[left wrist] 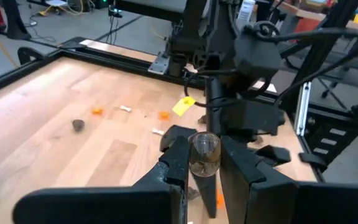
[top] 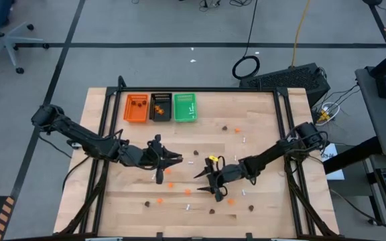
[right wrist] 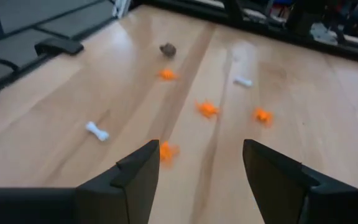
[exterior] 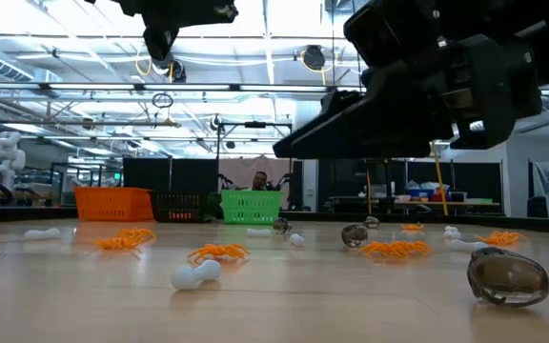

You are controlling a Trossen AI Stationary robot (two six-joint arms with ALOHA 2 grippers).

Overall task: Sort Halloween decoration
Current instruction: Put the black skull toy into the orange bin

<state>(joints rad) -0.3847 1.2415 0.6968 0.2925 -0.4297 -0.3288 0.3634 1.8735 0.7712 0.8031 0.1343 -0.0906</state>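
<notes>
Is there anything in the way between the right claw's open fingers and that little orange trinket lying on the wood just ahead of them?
Nothing visible. The right gripper is open, and only bare wooden table lies between it and the small orange trinket.

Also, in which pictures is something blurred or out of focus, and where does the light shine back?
Low view: the dark arm close to the camera is soft, and ceiling lights reflect on the table. Left wrist view: the clear brownish trinket between the left tool's fingers is slightly blurred. Right wrist view: the orange trinkets look smeared.
</notes>
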